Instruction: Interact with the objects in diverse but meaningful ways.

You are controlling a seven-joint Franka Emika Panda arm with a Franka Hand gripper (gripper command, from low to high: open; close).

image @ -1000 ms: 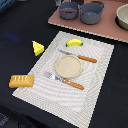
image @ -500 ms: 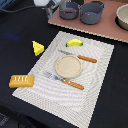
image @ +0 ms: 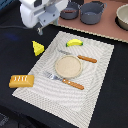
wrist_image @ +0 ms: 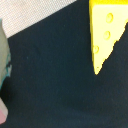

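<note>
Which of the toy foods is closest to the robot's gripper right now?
The yellow cheese wedge, just below the gripper in the exterior view; the banana and striped bun lie farther off.

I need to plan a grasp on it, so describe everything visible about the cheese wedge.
The cheese wedge is a bright yellow toy, plastic-looking, triangular, with round holes moulded into its face, clearest in the wrist view. It lies on the black tabletop just off the striped placemat, at its edge on the exterior view's left. Nothing grips it; the tool hangs above, apart from it.
</note>
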